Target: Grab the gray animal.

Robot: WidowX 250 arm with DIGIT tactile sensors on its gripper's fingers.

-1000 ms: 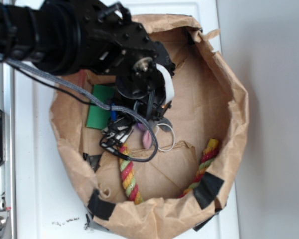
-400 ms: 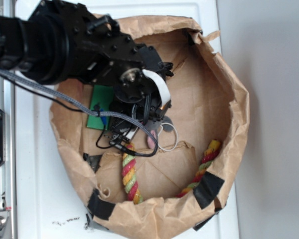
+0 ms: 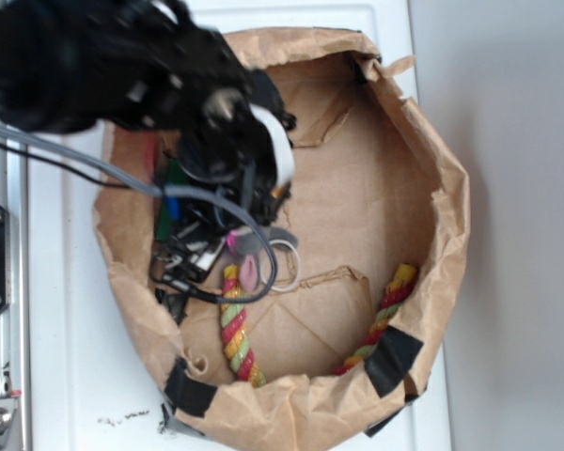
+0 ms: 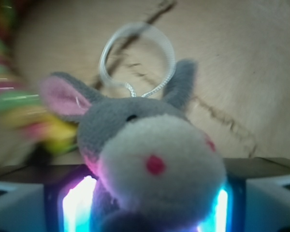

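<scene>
Arm shifted left | jaws apparently clamped around fuzzy gray animal (image 4: pixel 150 154) | looped white ring (image 4: pixel 137 60) attached

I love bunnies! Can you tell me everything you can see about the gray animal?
The gray animal is a small fuzzy plush with a cream muzzle, red dots on its face and long gray ears, one lined in pink. A white ring hangs from the top of its head. In the wrist view it sits between the gripper fingers, lit by glowing pads. From outside, only a pink ear and gray bit show, beside the rope in the paper bag.
</scene>
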